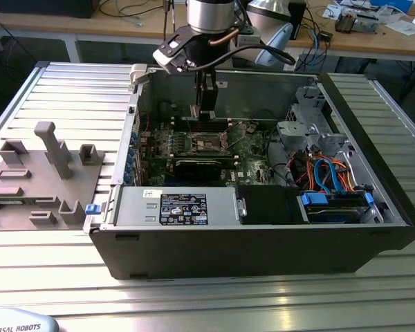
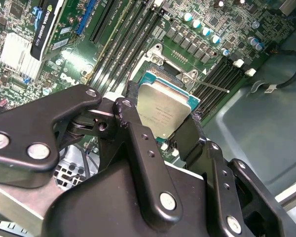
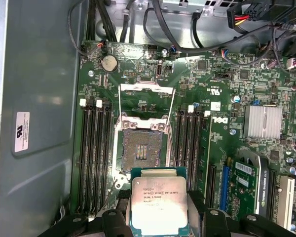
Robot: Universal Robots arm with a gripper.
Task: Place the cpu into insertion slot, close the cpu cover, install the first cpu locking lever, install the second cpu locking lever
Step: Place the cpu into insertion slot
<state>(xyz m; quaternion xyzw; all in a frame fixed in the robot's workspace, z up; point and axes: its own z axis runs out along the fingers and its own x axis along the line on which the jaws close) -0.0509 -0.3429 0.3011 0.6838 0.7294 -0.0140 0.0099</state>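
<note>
Standing by the table (image 1: 55,90), I see the arm reaching straight down from the top centre of the exterior view into the open computer case (image 1: 263,249), with the gripper (image 1: 207,105) hanging over the motherboard in the upper middle of the frame. The fingers (image 2: 136,129) are closed in on the cpu (image 3: 159,205), pinching it by two opposite edges, silver top up and lying flat.

In the first wrist view the insertion slot (image 3: 142,148) sits bare and open. The cpu is held above the board, just beside the slot, and its leading edge overlaps the slot's near rim. The chip's edges look squared up with the slot's, so I'd judge the gap is sideways travel rather than twist. The cpu cover (image 3: 146,87) stands swung open on the slot's far side.
</note>
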